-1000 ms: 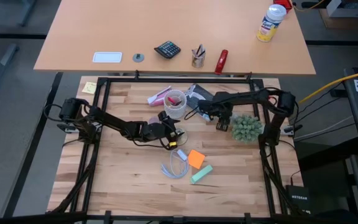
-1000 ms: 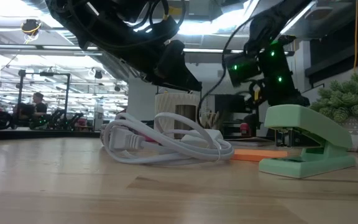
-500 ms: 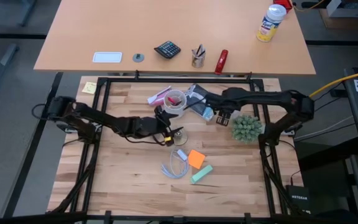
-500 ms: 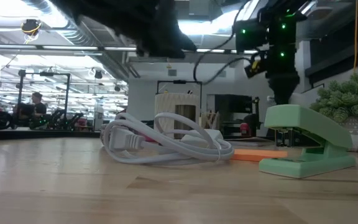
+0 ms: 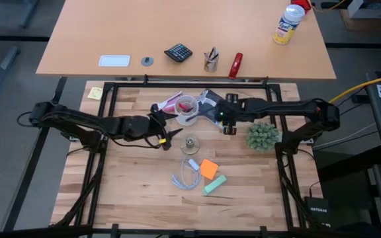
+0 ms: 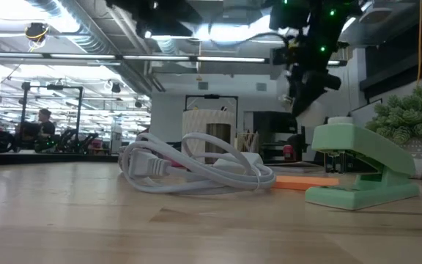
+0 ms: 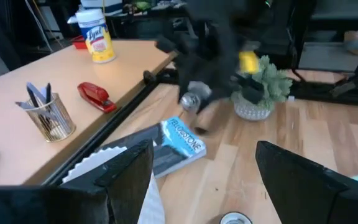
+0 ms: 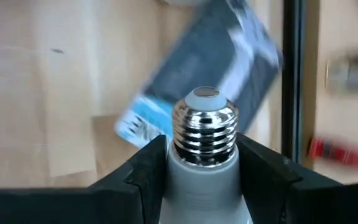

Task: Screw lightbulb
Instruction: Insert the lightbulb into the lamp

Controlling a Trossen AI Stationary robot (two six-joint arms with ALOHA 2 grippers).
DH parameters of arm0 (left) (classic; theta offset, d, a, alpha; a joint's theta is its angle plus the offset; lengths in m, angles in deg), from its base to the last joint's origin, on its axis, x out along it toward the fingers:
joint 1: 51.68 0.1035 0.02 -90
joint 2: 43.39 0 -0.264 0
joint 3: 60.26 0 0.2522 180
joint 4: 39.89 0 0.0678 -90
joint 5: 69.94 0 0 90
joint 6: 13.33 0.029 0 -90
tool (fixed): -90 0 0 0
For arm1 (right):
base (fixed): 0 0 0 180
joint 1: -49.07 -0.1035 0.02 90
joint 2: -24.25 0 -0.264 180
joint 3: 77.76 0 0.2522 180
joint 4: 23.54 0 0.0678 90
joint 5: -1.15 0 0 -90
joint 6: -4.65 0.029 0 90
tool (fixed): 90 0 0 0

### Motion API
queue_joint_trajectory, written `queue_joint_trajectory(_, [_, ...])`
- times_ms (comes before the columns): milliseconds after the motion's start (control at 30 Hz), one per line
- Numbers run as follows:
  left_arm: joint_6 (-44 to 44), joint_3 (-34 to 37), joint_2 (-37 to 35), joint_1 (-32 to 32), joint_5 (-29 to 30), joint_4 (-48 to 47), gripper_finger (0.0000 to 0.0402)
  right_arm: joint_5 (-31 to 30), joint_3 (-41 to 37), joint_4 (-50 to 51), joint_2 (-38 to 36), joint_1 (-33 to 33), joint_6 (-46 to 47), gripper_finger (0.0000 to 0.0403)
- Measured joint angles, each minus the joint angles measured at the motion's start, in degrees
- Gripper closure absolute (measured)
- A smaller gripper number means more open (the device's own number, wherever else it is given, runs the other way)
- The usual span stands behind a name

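Note:
My right gripper (image 8: 204,171) is shut on the lightbulb (image 8: 205,155), a white body with a silver screw base. It hovers above the table (image 5: 131,178) right of the white cup (image 5: 186,109). The gripper also shows in the high view (image 5: 225,122), and the bulb shows blurred in the left wrist view (image 7: 194,99). A small round metal socket (image 5: 190,142) stands on the table between the two grippers. My left gripper (image 5: 163,135) is open and empty, left of the socket. My right gripper pinches the bulb's white neck (image 8: 201,171), just behind the screw base, between its two fingers. The silver threaded base (image 8: 205,127) sticks out past the fingertips. The fingers come from the table's right. The bulb is lifted clear of the table.
A looped white cord (image 5: 186,177), an orange pad (image 5: 208,168) and a green stapler (image 5: 214,185) lie near the table's front. A potted plant (image 5: 263,135) stands at the right. A blue-and-black packet (image 5: 210,106) and a pink item (image 5: 169,102) lie by the cup.
My left gripper has drawn back toward the table's left edge and risen, away from the socket, which stays on the table. My right gripper has risen and gone toward the table's left, nearer the cup, with the bulb still in it.

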Motion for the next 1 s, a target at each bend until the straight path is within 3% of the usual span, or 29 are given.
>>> queue_joint_trajectory(267, [-4.02,0.00,-3.47,0.00,-0.03,-4.87,0.0128,-0.01,-0.02,-0.49,0.02,-8.32,-12.65,0.0229])
queue_joint_trajectory(633, [-8.84,1.95,-0.15,0.00,-0.09,-6.49,0.0128,1.00,-0.63,-2.29,0.40,-14.79,-23.69,0.0229])
queue_joint_trajectory(800, [-9.00,2.19,2.02,0.13,-0.10,-6.48,0.0128,1.38,-2.20,-2.39,4.54,-16.80,-30.77,0.0229])
queue_joint_trajectory(1000, [-9.01,2.19,4.15,0.15,-0.09,-6.45,0.0128,-6.47,-2.69,-4.43,11.97,-18.70,-37.49,0.0229])
